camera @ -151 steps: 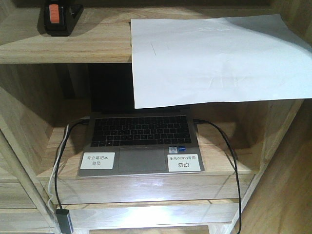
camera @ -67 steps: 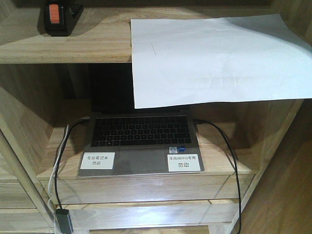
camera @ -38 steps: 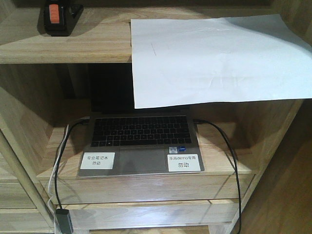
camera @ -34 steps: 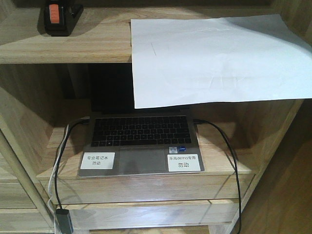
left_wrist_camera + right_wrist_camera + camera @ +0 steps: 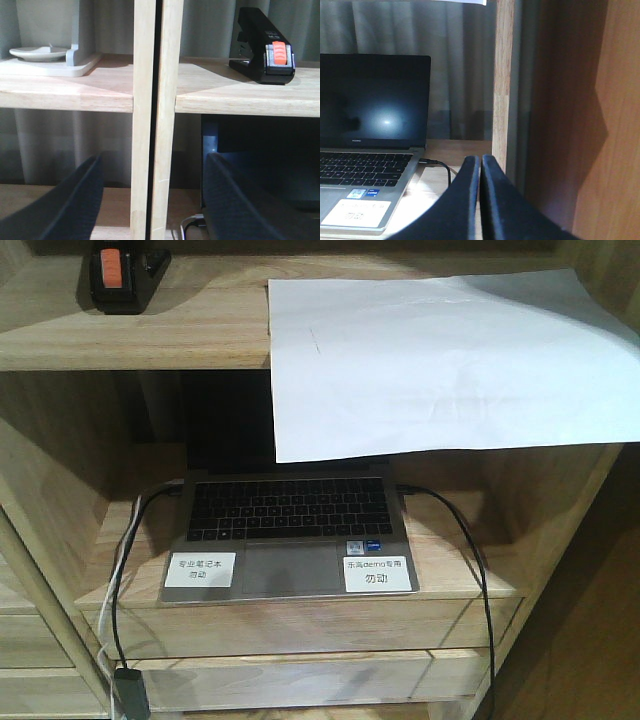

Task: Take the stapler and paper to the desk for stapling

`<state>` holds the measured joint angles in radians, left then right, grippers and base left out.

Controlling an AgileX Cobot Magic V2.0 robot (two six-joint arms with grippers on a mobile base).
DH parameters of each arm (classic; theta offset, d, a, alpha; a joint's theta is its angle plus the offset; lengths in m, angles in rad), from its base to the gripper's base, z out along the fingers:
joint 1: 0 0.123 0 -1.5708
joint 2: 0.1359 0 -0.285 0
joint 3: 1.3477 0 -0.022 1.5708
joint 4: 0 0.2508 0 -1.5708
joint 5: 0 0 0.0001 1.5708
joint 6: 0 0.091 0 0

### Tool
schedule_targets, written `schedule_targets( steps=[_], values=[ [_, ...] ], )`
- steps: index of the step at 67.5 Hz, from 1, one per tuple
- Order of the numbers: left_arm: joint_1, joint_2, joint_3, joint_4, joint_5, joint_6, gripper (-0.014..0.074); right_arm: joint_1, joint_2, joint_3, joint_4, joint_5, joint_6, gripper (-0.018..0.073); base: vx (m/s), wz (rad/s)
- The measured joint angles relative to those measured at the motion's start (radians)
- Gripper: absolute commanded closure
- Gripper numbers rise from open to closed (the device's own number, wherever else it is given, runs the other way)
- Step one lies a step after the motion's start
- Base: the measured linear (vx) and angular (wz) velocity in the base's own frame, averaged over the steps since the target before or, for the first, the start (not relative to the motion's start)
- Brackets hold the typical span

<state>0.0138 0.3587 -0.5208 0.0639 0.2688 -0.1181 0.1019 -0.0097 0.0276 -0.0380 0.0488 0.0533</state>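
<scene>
Front-facing exterior view: one stapler (image 5: pixel 122 275) sits at the far left of the upper shelf (image 5: pixel 200 330), its orange tab toward the camera. It is well apart from the single sheet of paper (image 5: pixel 440 360), which lies to the right on the same shelf. The paper's near edge hangs over the shelf front and hides part of the screen of the one open laptop (image 5: pixel 290 535) on the shelf below. Two white labels (image 5: pixel 201 568) are stuck on the laptop's palm rest, one on either side of the trackpad. One black cable (image 5: pixel 470 540) runs from the laptop's right side down past the shelf front.

Left wrist view: the left end effector (image 5: pixel 154 160) has its two fingers spread wide with nothing gripped; the shelf unit's upright stands behind the gap, and the stapler is up to the right.

Right wrist view: the right end effector (image 5: pixel 480 160) has both fingers pressed together, empty, just right of the laptop.
</scene>
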Motion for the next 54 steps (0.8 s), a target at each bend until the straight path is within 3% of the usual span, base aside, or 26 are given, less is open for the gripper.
schedule_targets(
  steps=[10,25,54],
  values=[
    [-0.038,0.006,-0.010,0.000,-0.003,0.036,0.0165,0.000,0.000,0.000,0.000,0.000,0.000,0.0568,0.00,0.00],
    [-0.156,0.091,-0.109,-0.004,-0.002,0.053,0.0164,0.000,0.000,0.000,0.000,0.000,0.000,0.0568,0.00,0.00],
    [-0.313,0.408,-0.379,-0.011,0.010,0.077,0.0164,0.000,0.000,0.000,0.000,0.000,0.000,0.0568,0.00,0.00]
  ],
)
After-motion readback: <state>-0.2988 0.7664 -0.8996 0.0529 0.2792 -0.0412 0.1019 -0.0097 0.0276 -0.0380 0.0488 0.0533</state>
